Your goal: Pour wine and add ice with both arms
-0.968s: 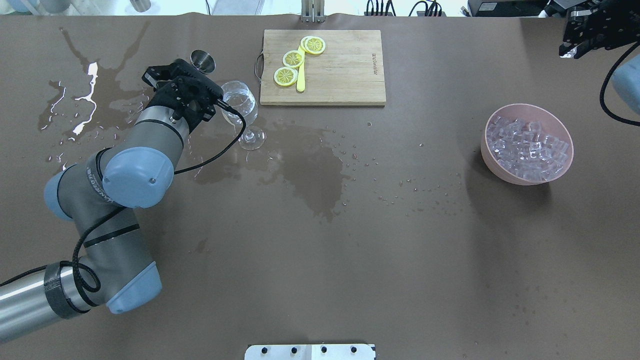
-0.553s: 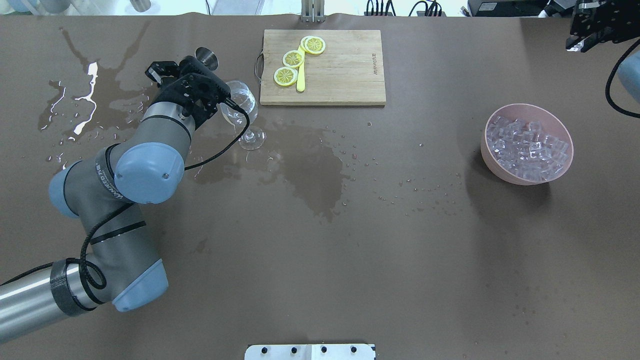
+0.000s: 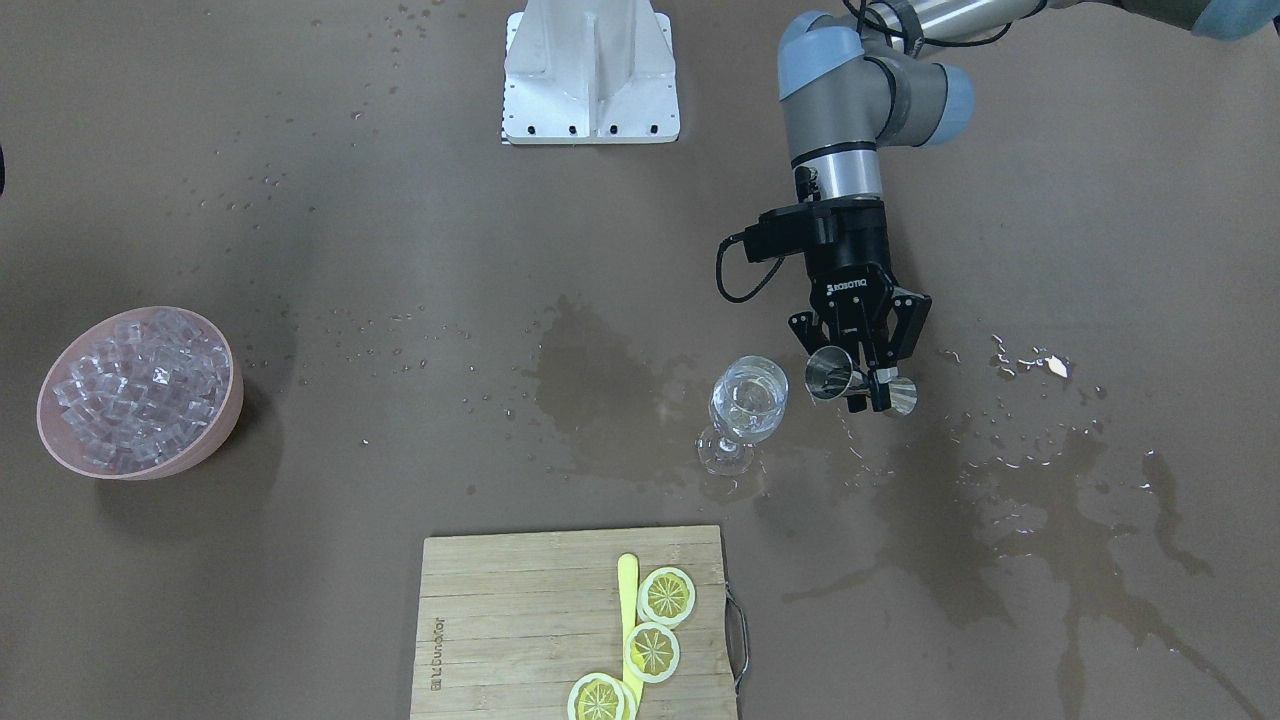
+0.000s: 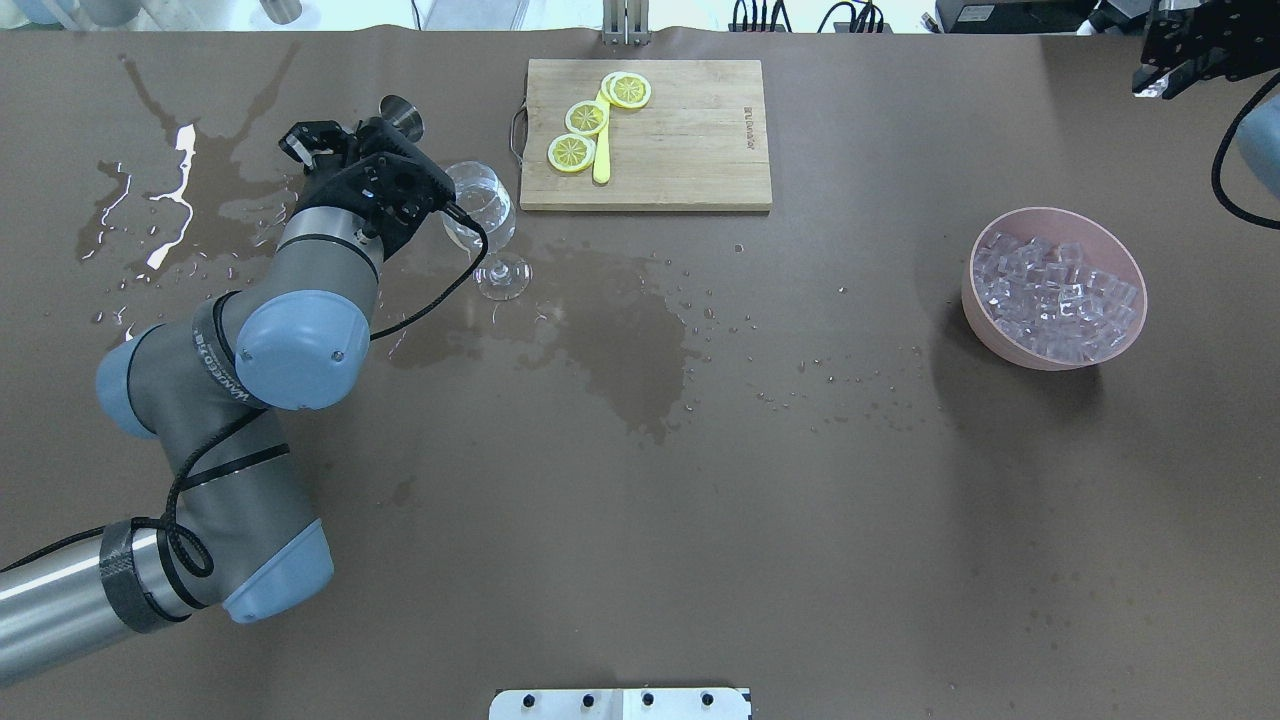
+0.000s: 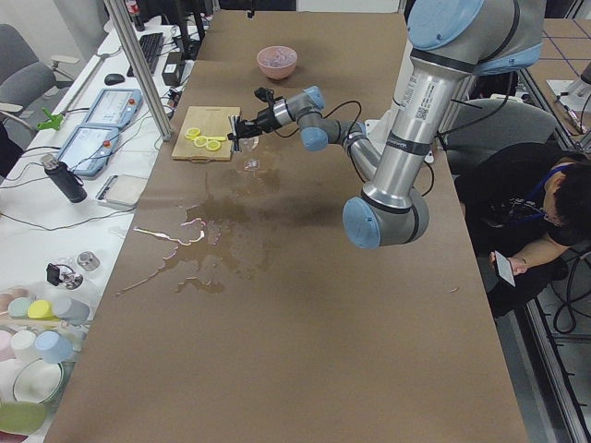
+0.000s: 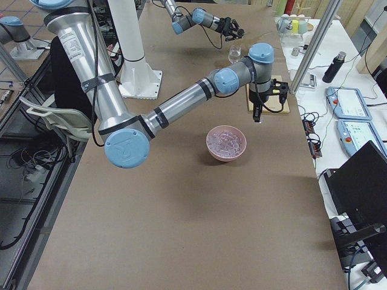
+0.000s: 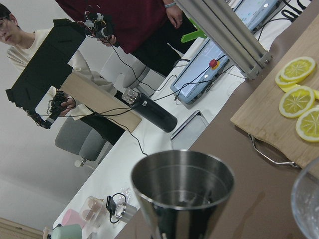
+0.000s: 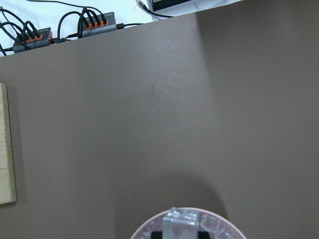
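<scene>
Two grippers are carrying loads: left gripper (image 3: 862,392) is clenching a tipped steel jigger (image 3: 828,375) just beside the wine glass (image 3: 748,400), seemingly for pouring; right gripper (image 8: 179,234) is pinching an ice cube (image 8: 180,219) above the pink bowl (image 4: 1040,362)

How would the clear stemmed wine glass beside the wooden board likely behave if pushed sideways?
The clear stemmed wine glass would probably tip: wide bowl, thin stem, small foot. It looks fragile. The wet brown table cover might let it slide instead.
</scene>
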Available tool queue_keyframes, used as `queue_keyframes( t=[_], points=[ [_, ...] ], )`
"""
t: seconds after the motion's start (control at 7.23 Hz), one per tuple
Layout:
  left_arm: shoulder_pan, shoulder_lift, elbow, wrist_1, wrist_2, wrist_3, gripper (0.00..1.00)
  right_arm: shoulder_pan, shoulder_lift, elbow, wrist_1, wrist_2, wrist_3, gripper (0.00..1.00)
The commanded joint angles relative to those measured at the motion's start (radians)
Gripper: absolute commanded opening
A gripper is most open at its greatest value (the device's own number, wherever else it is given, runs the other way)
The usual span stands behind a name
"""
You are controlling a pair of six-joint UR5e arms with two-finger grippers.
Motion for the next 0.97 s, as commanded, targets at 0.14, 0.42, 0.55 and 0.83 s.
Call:
queue_keyframes(
  t=[0.14,0.42,0.55,0.83],
  points=[
    [0.008,-0.023,0.030,0.023,0.019,0.016,0.14,0.005,0.014,-0.001,-0.001,0.005,0.002,0.00],
    [0.008,-0.046,0.055,0.023,0.028,0.019,0.14,0.009,0.014,0.001,-0.003,0.006,0.000,0.00],
    [0.008,-0.055,0.051,0.035,0.036,0.057,0.14,0.012,0.014,0.003,-0.001,0.009,0.000,0.00],
    [0.008,-0.081,0.044,0.112,0.050,0.066,0.14,0.012,0.014,0.004,-0.001,0.009,0.000,0.00]
  ],
)
